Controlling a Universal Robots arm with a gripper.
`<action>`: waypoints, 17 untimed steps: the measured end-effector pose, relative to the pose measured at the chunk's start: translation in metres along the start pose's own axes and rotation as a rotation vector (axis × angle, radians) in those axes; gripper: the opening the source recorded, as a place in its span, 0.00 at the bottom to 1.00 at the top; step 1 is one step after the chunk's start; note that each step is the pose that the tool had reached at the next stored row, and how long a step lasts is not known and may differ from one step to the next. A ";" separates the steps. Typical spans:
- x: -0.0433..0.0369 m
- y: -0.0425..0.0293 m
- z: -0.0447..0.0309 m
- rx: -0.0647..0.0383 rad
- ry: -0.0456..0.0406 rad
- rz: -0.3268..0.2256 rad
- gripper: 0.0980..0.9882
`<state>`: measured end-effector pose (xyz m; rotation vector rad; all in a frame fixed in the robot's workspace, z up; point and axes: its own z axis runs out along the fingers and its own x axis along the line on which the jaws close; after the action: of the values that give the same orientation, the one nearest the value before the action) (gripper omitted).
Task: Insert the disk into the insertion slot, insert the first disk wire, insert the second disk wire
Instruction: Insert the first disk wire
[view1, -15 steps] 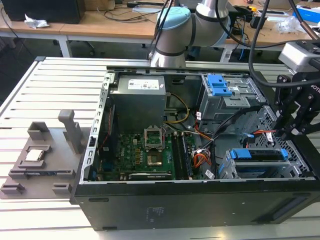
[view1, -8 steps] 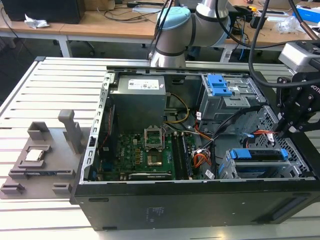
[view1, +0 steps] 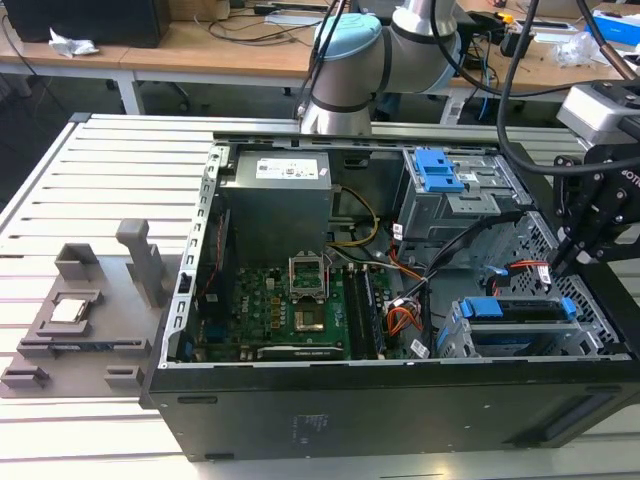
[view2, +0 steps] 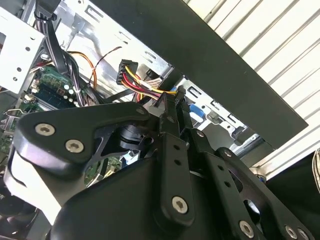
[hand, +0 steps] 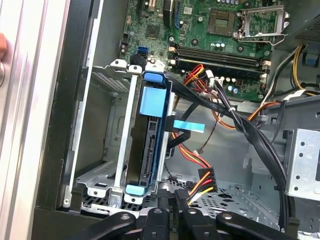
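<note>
Pale slatted metal table (view1: 110, 170), open black PC case (view1: 380, 410) lying on its side on the slats toward the exterior view's right, grey plastic fixture (view1: 95, 320) flat on the slats just beside the case, on the exterior view's left

plastic-framed disk (hand: 149, 145), seemingly matt sheet-metal insertion slot (hand: 106, 81)

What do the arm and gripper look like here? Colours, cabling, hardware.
The arm is silver-grey tubing with pale blue joint caps. The gripper is matte black, built from flat linkage bars and rounded plates pinned with silver screw heads. In the exterior view a grey box sits atop the black wrist assembly, and black cables run down beside it.
</note>
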<state>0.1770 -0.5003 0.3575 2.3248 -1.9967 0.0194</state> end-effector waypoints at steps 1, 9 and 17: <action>-0.0003 0.0017 0.0001 0.000 -0.0001 0.000 0.08; -0.0044 0.0293 0.0012 0.000 0.0001 0.000 0.08; -0.0069 0.0452 0.0018 0.000 0.0000 0.000 0.08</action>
<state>0.1312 -0.5004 0.3575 2.3247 -1.9970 0.0197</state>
